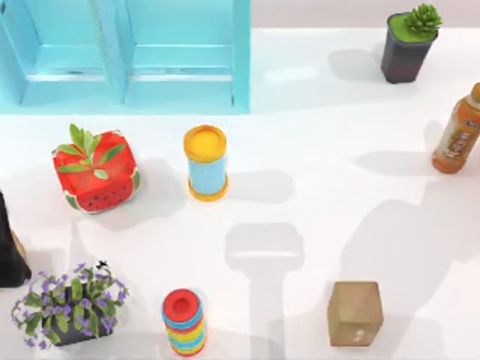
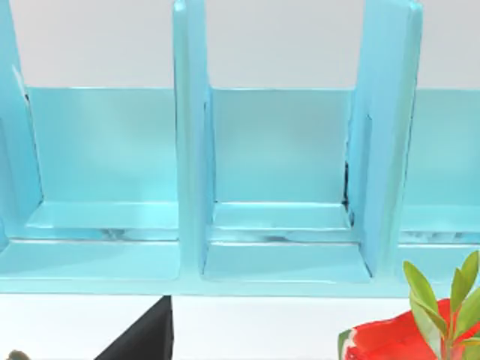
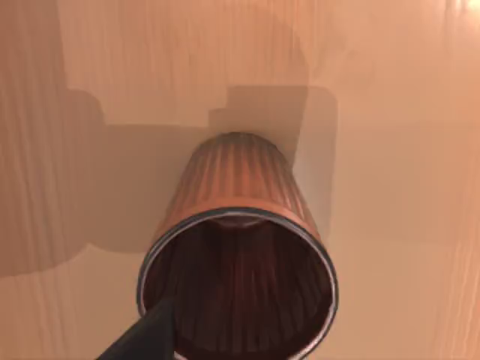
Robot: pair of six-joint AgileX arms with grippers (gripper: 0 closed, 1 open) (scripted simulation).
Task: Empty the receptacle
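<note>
Ribbed brown bin (image 3: 236,277), the receptacle, hangs below my right wrist camera with its open mouth toward me and a dark finger (image 3: 142,337) at its rim, though whether that pincer is pinching the rim I cannot tell. Judging by this, the emptying step is under way; next comes a fuller tip. My left arm looks at the blue shelf (image 2: 225,187).

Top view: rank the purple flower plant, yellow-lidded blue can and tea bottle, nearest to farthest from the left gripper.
The left gripper sits at the left edge.
1. purple flower plant, beside it.
2. yellow-lidded blue can, centre.
3. tea bottle, right edge.
</note>
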